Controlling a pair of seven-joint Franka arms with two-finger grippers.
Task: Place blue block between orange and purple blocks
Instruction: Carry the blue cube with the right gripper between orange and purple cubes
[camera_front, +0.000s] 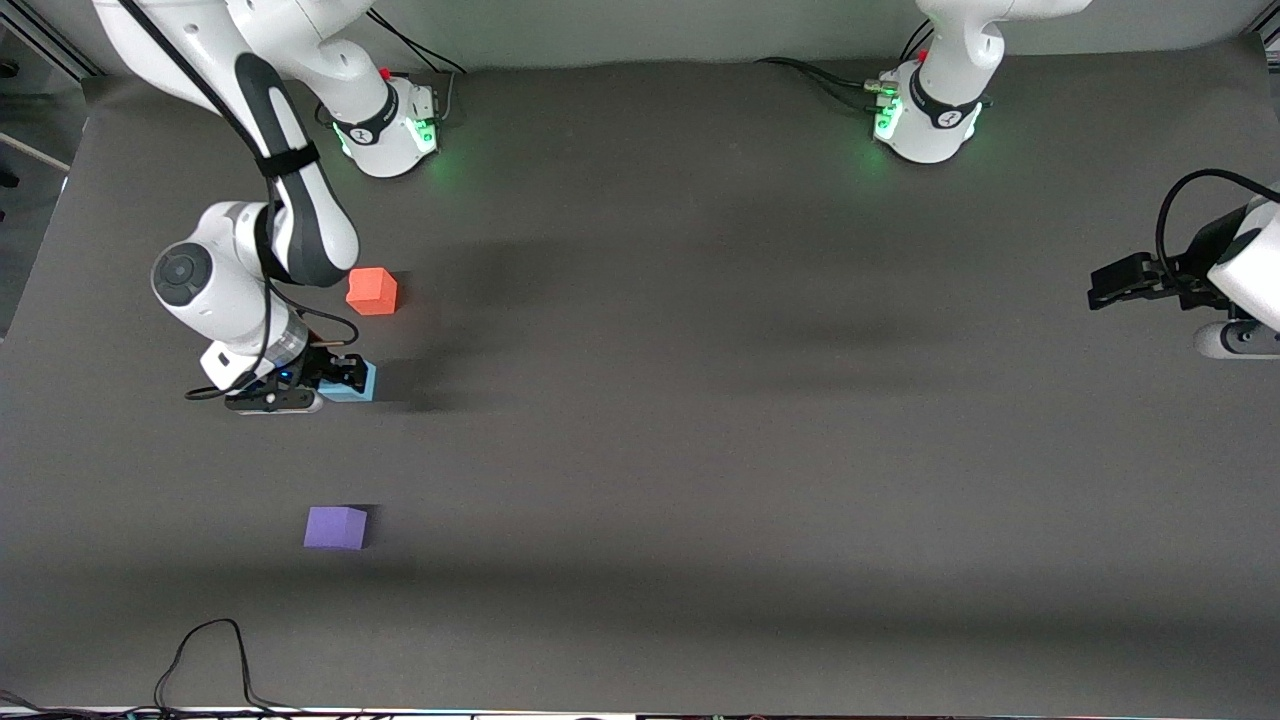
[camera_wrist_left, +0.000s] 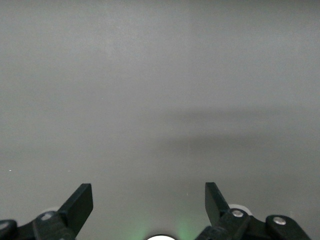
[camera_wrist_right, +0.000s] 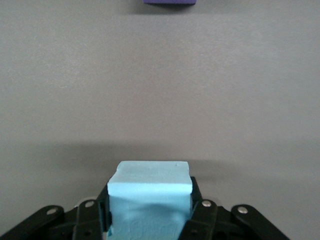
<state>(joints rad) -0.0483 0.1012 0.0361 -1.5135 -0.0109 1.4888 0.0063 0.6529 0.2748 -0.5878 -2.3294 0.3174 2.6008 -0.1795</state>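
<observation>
Dark tabletop (camera_front: 700, 420): right gripper (camera_front: 335, 385) is clamping the blue block (camera_front: 358, 382) between orange block (camera_front: 372, 291) and purple block (camera_front: 336, 527); left gripper (camera_front: 1115, 285) is waiting, fingers spread, empty.

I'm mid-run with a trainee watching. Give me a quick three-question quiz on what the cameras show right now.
1. True or false: the right tool is shut on the blue block.
2. Which cube lies nearest the front camera: A) orange block, B) purple block, C) blue block?
3. Fill in: the left tool waits with its fingers ____.

Key: 1 true; 2 B; 3 open.
</observation>
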